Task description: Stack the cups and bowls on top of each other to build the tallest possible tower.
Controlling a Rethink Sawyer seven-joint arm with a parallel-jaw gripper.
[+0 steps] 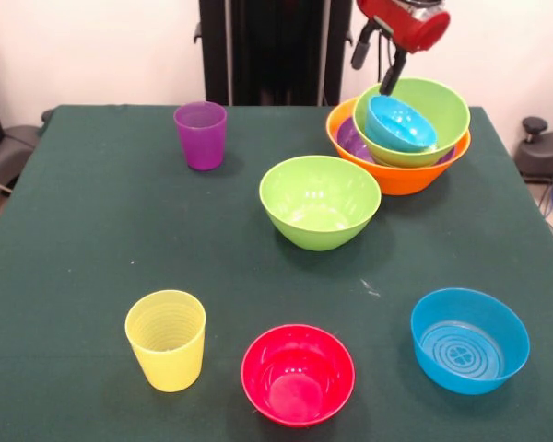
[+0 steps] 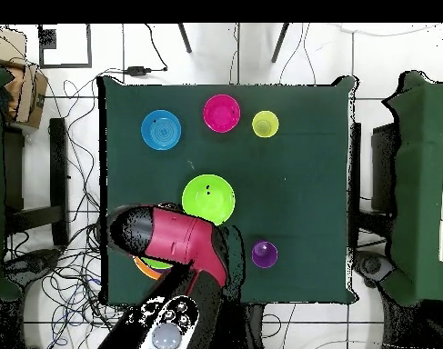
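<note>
The tower stands at the back right in the front view: a large orange bowl (image 1: 401, 175) holds a shallow purple bowl (image 1: 353, 138), a tilted lime green bowl (image 1: 438, 110) and a small blue bowl (image 1: 398, 124) lying tilted inside it. My gripper (image 1: 373, 78) hangs just above the tower's far rim, its fingers apart with nothing between them; one fingertip (image 1: 392, 78) reaches the small blue bowl's rim. A second lime green bowl (image 1: 319, 201) stands alone mid-table. The purple cup (image 1: 201, 134), yellow ribbed cup (image 1: 166, 339), pink-red bowl (image 1: 298, 373) and another blue bowl (image 1: 469, 340) stand apart.
In the overhead view the red arm (image 2: 175, 238) covers the tower; only slivers of the orange and green bowls show. The green bowl (image 2: 208, 199), purple cup (image 2: 264, 254), blue bowl (image 2: 161, 129), pink-red bowl (image 2: 222, 113) and yellow cup (image 2: 266, 124) show there.
</note>
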